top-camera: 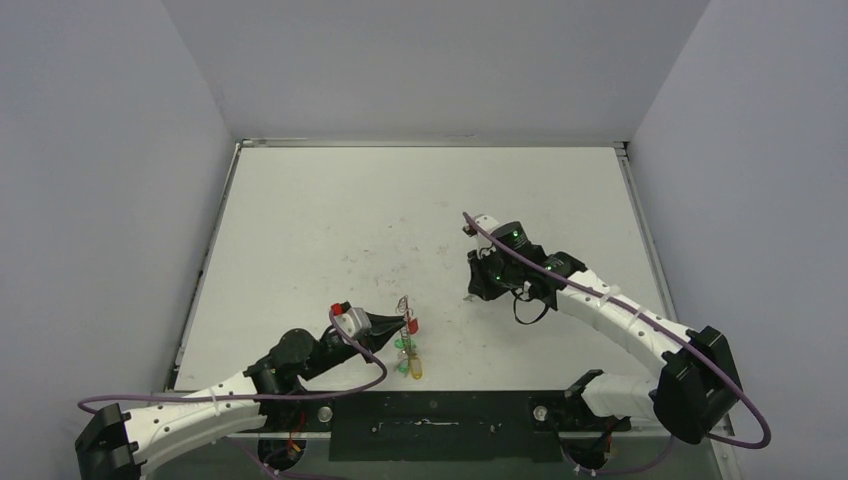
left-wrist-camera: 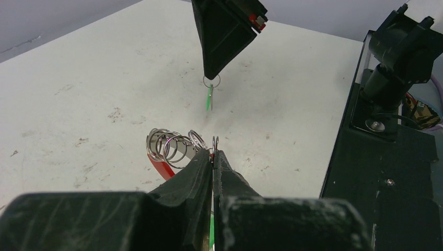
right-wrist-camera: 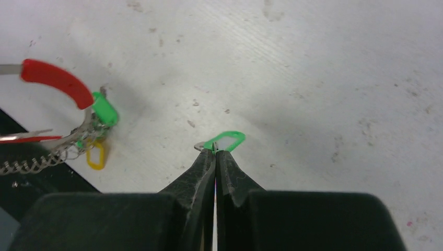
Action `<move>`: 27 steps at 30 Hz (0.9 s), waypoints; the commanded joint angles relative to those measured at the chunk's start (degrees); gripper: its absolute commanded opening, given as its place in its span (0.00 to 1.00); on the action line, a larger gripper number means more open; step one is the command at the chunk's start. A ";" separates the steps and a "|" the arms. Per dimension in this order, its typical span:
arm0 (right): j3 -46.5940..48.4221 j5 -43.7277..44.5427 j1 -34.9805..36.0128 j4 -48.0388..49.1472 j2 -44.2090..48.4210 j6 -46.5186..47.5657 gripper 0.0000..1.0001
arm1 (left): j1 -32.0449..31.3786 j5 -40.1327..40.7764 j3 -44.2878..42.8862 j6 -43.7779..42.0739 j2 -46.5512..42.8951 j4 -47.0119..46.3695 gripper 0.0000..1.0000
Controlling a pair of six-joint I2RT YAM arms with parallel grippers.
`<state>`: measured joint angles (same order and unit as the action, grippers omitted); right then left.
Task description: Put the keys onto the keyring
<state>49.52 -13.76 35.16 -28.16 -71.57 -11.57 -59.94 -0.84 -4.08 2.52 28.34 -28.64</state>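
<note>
The keyring (left-wrist-camera: 172,145), a silvery coiled wire ring with a red curved segment (left-wrist-camera: 163,168), is pinched at its wire by my left gripper (left-wrist-camera: 214,152), which is shut. In the top view the left gripper (top-camera: 401,322) holds the keyring (top-camera: 405,306) low at the table's front, with a green key (top-camera: 405,346) and a yellow key (top-camera: 413,369) hanging from it. My right gripper (right-wrist-camera: 215,151) is shut on another green key (right-wrist-camera: 225,141) by its plastic head, well above the table surface. That same key (left-wrist-camera: 209,97) shows under the right gripper's tip (left-wrist-camera: 211,76) in the left wrist view.
The black base plate (top-camera: 430,425) runs along the table's near edge, just in front of the hanging keys. The right wrist view shows the keyring's red segment (right-wrist-camera: 57,81), green key (right-wrist-camera: 104,110) and yellow key (right-wrist-camera: 95,157) off to the left of the right gripper.
</note>
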 commanded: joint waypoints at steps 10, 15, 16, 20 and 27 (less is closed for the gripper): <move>2.03 -20.02 9.11 5.84 3.85 7.70 0.00 | 0.00 0.13 -2.74 0.74 0.20 -0.70 0.00; 4.48 -23.43 12.19 5.98 2.52 8.12 0.00 | -0.04 -1.10 -3.16 0.64 1.21 -1.04 0.00; 5.08 -23.34 12.92 5.89 2.28 8.19 0.00 | -0.02 -1.17 -3.28 0.56 1.38 -1.17 0.00; 7.44 -22.21 15.86 5.62 0.75 8.00 0.00 | -0.01 -1.87 -3.63 0.33 2.67 -1.65 0.00; 9.97 -20.03 19.09 4.35 -1.02 9.08 0.00 | 0.00 -2.56 -4.35 0.11 4.62 -2.46 0.00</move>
<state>56.25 -34.48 53.12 -24.88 -71.57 -3.90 -59.96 -2.04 -4.71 2.70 32.40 -27.18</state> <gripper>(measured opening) 0.025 0.014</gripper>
